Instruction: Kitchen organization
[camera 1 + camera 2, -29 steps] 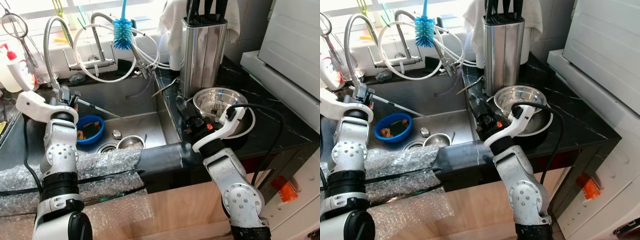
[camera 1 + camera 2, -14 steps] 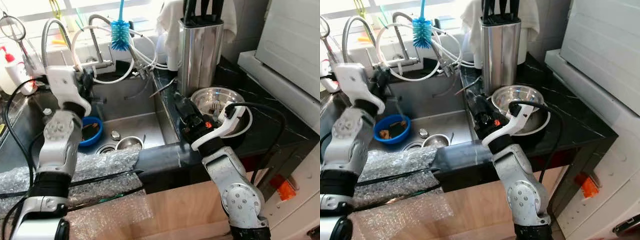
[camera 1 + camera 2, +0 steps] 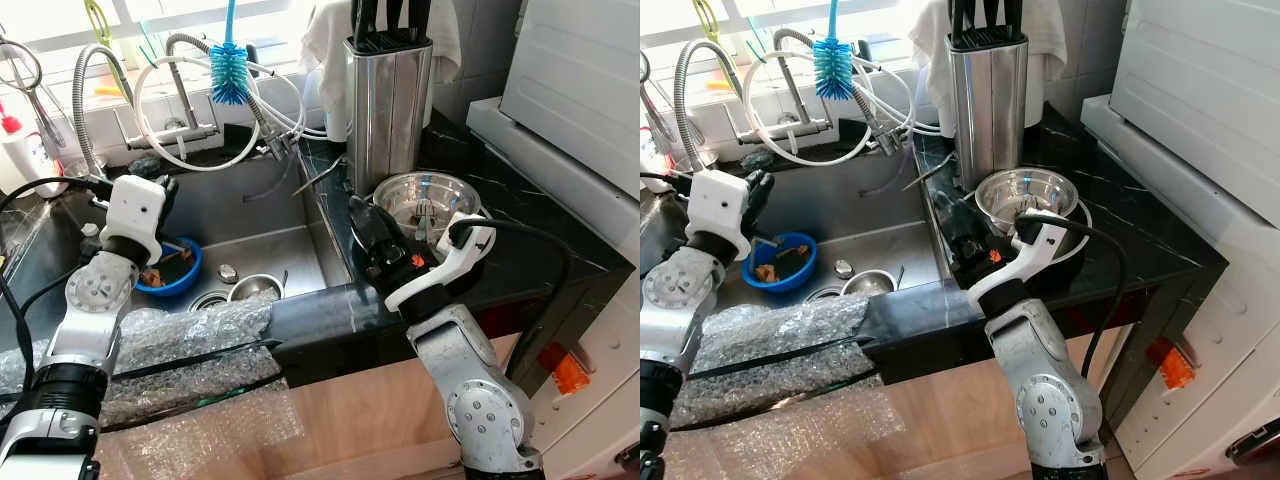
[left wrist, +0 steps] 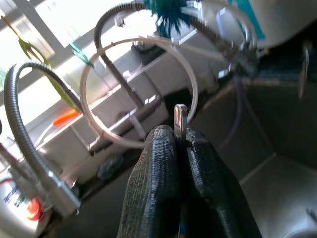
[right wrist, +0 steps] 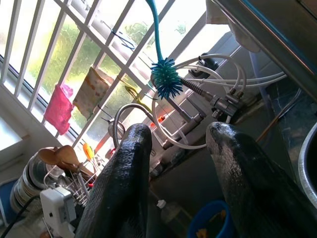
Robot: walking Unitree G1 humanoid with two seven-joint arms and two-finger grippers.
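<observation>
From my seat, the biggest thing is the black marbled counter on the robot's right. It meets the steel sink, whose front edge is padded with bubble wrap. A tall steel knife block stands upright at the back of the counter, with a steel bowl just in front of it. Down in the sink sits a blue bowl holding orange scraps. A blue bottle brush hangs bristles-down by the tap hoses.

My right gripper is held above the counter's edge between sink and steel bowl. Its two fingers are spread wide apart with nothing between them, aimed toward the window side.

My left gripper is raised over the sink's left part, above the blue bowl, and its fingers are pinched tight on a thin metal utensil. The utensil's long axis runs along the fingers. Its free end pokes just past the fingertips, toward the taps and the looped white hose at the sink's back wall. What I can see of it is a narrow, flat, bright strip with a squared tip. The rest is buried between the pads, so I cannot tell what kind of utensil it is.
</observation>
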